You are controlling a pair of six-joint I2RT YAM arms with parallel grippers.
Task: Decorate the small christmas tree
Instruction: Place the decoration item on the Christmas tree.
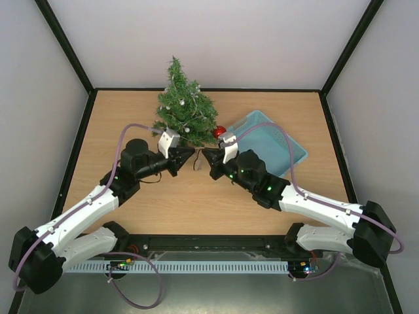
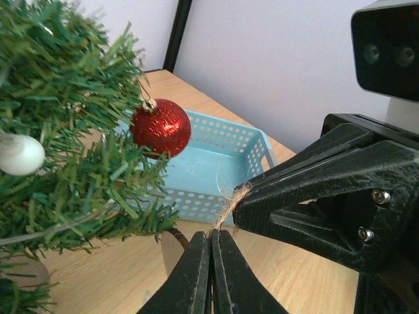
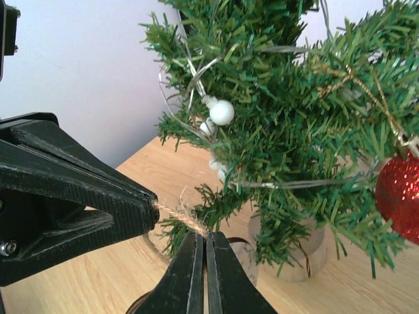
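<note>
The small christmas tree (image 1: 182,108) stands at the back middle of the table on a wooden stump (image 3: 294,255), with white beads (image 3: 222,112) and silver wire on it. A red glitter ball (image 1: 219,131) hangs on its right side. My left gripper (image 1: 192,155) and right gripper (image 1: 205,156) meet tip to tip just in front of the tree. Both are shut on a short piece of tan twine (image 2: 229,206) stretched between them. The twine also shows in the right wrist view (image 3: 177,214). A wood-slice ornament (image 2: 171,258) hangs below the jaws, mostly hidden.
A light blue perforated basket (image 1: 275,147) sits right of the tree, behind my right arm. Black frame posts and pale walls enclose the table (image 1: 131,196).
</note>
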